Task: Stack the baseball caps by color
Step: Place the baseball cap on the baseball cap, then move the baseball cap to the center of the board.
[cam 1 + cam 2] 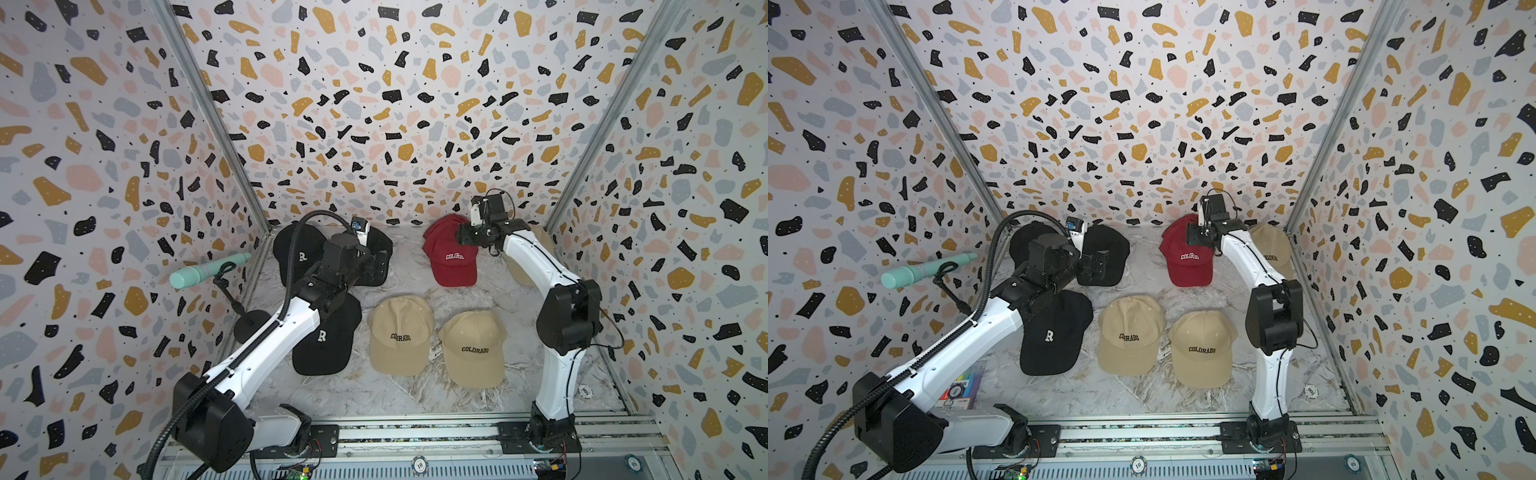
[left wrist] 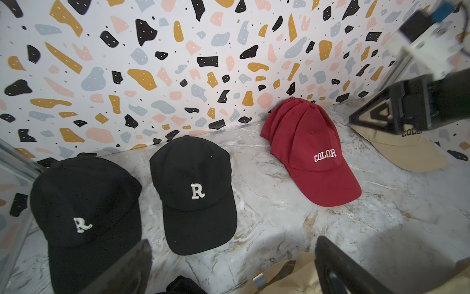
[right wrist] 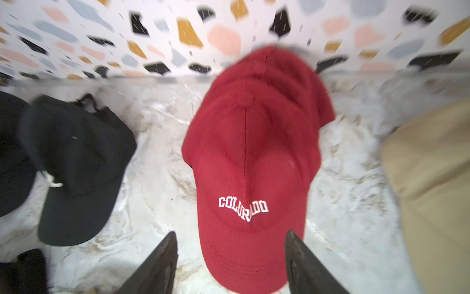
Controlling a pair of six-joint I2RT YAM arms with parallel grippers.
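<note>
Right arm [image 1: 536, 257] covers most of the tan cap [image 1: 1273, 245] in the back corner; lettering cut short. Left arm [image 1: 291, 320] hides half a black cap [image 1: 380, 241]. Red pile [image 3: 254, 152] blurred in right wrist view; number of caps unclear.

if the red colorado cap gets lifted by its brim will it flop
The red cap looks soft, its crown dented, so it probably sags. Its stitched brim likely holds shape. Resting on other red crowns, it may drag them.

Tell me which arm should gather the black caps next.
Left. The left gripper hovers open by the two rear black caps, and the third black cap lies under that arm; the right gripper is over the red stack.
</note>
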